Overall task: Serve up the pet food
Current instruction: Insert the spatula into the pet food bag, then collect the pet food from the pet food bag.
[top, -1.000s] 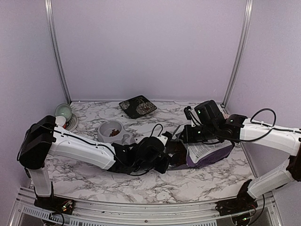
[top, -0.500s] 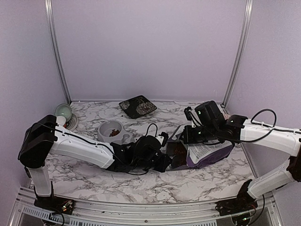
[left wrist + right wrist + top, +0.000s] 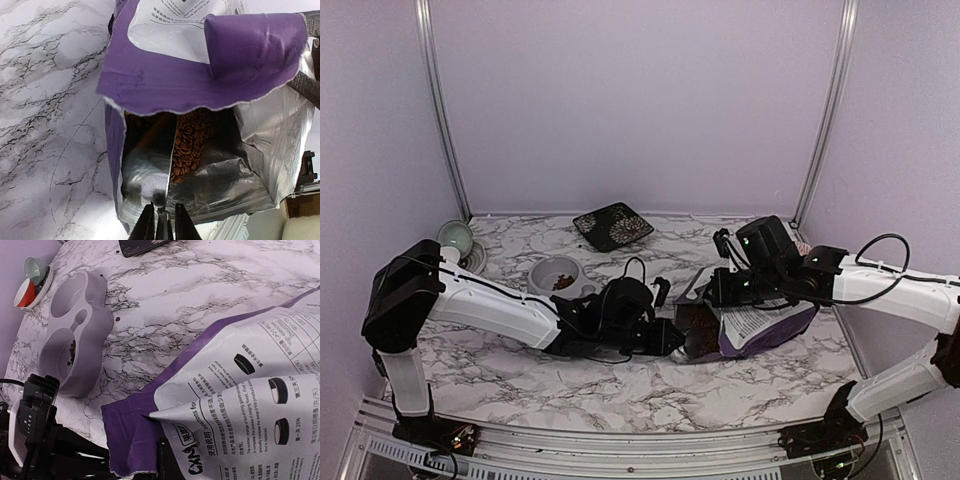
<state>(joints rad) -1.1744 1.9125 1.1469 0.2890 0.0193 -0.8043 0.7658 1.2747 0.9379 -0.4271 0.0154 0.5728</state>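
The purple-and-white bag [image 3: 760, 322] lies on its side at the right, mouth facing left. Inside the foil-lined mouth lies the pet food [image 3: 189, 142], a heap of reddish-brown kibble [image 3: 697, 319]. My left gripper [image 3: 163, 221] is shut on the handle of a shiny metal scoop [image 3: 145, 172], which reaches into the bag beside the heap. My right gripper [image 3: 166, 452] is shut on the bag's upper lip [image 3: 135, 435] and holds it up; in the top view it [image 3: 717, 291] sits above the mouth. The grey double bowl [image 3: 560, 280] holds a little kibble [image 3: 72, 351].
A dark patterned plate [image 3: 613, 225] lies at the back of the marble table. Stacked cups on a saucer [image 3: 457, 243] stand at the far left. A few stray pellets [image 3: 118, 319] lie beside the bowl [image 3: 75, 340]. My left arm [image 3: 500, 312] stretches across in front of the bowl.
My left gripper has turned, with the scoop in the bag's mouth. The bag's mouth now shows wider, with kibble visible. The right gripper has barely moved.
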